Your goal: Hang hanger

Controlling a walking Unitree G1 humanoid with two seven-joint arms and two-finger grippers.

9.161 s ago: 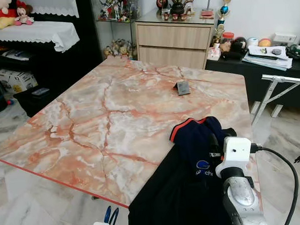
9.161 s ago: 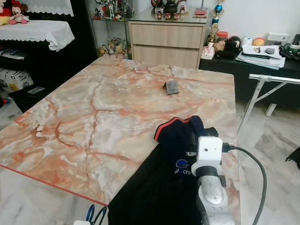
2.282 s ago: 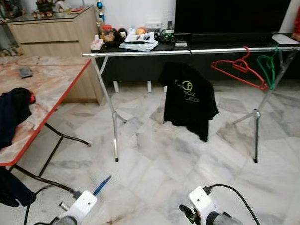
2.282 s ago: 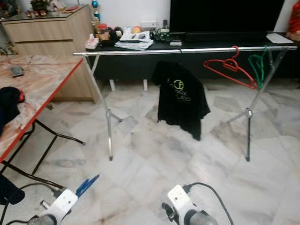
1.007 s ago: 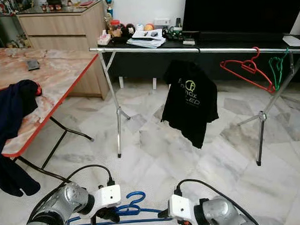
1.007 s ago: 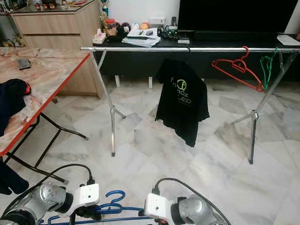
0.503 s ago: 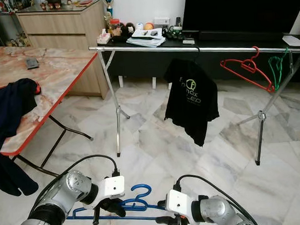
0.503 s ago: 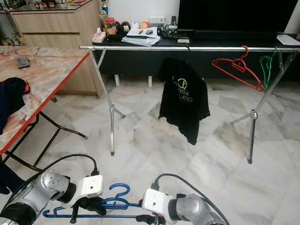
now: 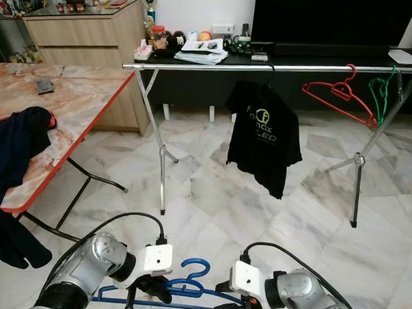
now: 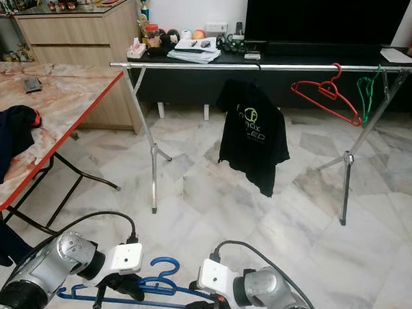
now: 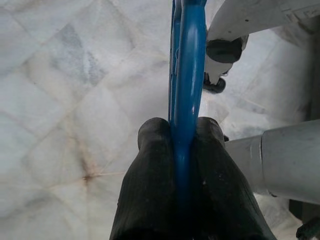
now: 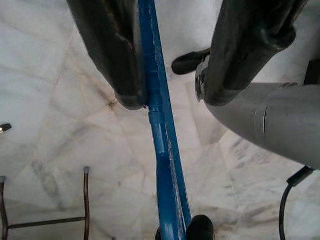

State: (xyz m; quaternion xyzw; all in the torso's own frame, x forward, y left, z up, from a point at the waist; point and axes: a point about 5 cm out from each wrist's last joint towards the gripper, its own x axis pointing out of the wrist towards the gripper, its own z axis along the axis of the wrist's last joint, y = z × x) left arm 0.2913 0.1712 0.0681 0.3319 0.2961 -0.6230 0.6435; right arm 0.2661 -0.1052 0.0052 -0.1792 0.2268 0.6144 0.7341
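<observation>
Two ribbed black fingers (image 11: 150, 200) of the left end effector (image 11: 181, 150) pinch a slim glossy blue hanger (image 11: 187, 75).

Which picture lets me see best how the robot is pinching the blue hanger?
The left wrist view: the left gripper is shut tight on the blue hanger. The right wrist view shows the right gripper open around the bar. The eye views show the whole hanger low between both arms, but small.

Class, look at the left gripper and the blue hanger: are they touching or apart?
Touching. The left wrist view shows the left gripper shut on the blue hanger, both black fingers pressed against the plastic with no gap.
</observation>
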